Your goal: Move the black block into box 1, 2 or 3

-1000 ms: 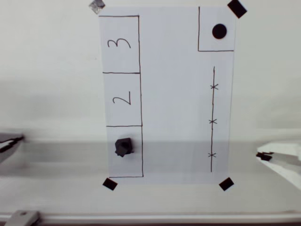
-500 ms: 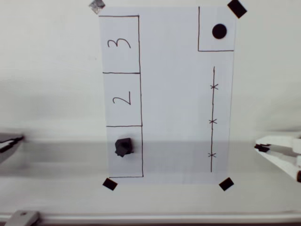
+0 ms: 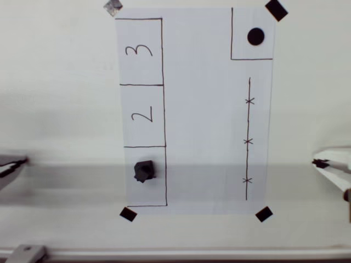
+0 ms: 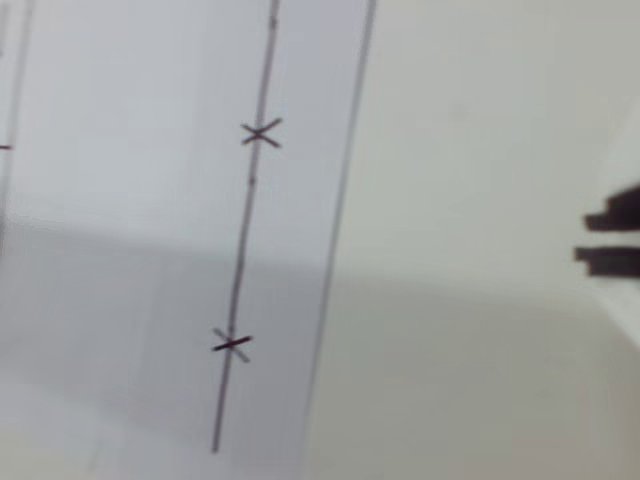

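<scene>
While the black block (image 3: 143, 171) sits inside box 1 (image 3: 146, 176), boxes 2 (image 3: 142, 115) and 3 (image 3: 140, 51) lie empty; gripper (image 3: 329, 166) far right, jaws slightly parted, holding nothing.

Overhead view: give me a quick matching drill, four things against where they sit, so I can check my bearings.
Things:
1. block
2. dot
3. hand
4. "2"

Places:
A. top right square
B. right edge, off the paper
C. bottom box of the left column
D. middle box of the left column

Pairs: 1-C, 2-A, 3-B, 4-D
</scene>
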Controlling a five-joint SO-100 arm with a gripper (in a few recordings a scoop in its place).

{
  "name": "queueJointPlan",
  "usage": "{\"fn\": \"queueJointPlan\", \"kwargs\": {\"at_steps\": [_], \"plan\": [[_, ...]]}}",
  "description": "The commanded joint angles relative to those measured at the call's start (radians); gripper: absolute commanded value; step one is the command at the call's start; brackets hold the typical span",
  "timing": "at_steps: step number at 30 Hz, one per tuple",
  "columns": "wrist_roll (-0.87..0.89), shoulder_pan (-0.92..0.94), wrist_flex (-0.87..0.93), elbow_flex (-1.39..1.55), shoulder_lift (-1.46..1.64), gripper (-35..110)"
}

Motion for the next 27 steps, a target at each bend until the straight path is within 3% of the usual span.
{"fn": "queueJointPlan", "kwargs": {"at_steps": [1, 27], "plan": [[0.017, -0.009, 0.071, 0.011, 0.015, 0], [0.097, -0.009, 0.147, 0.011, 0.015, 0]]}}
